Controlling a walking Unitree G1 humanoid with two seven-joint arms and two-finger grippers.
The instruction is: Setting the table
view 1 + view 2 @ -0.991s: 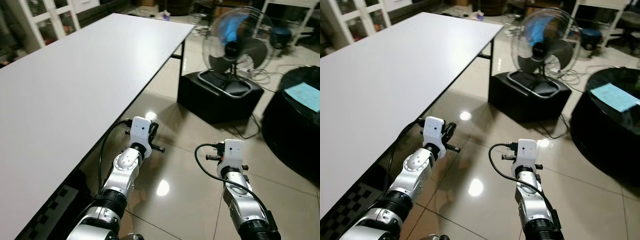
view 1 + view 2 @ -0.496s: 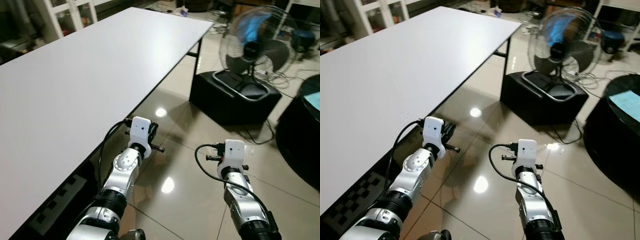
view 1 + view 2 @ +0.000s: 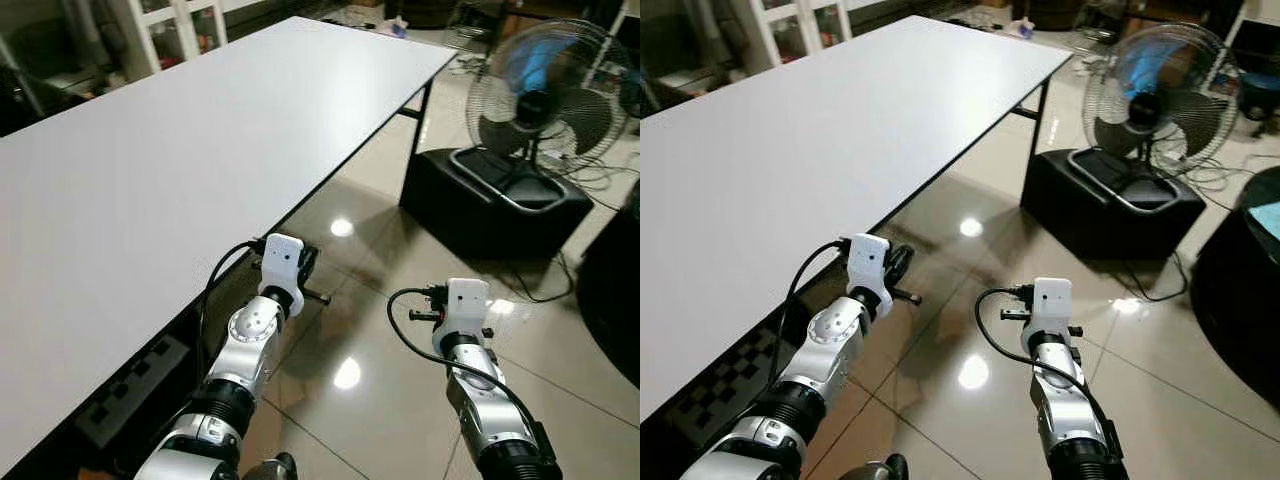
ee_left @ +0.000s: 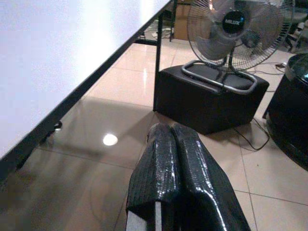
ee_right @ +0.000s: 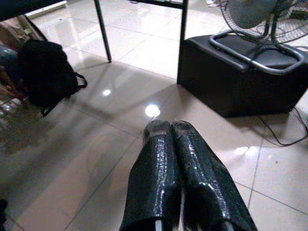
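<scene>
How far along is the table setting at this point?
Nothing looks done: the white table carries no dishes or cutlery. Nothing is in hand either; the left tool and the right tool are both shut and empty, held over the tiled floor beside the table. The whole setting is left.

I look for words and find just one spot. The fan (image 4: 234, 30) has a small dark round badge in the middle of its grille, and there are pale letters on it (too small and fuzzy for me to read). I see no words or numbers on the white table (image 3: 180, 150), and none on the black box (image 4: 211, 96) under the fan.
</scene>
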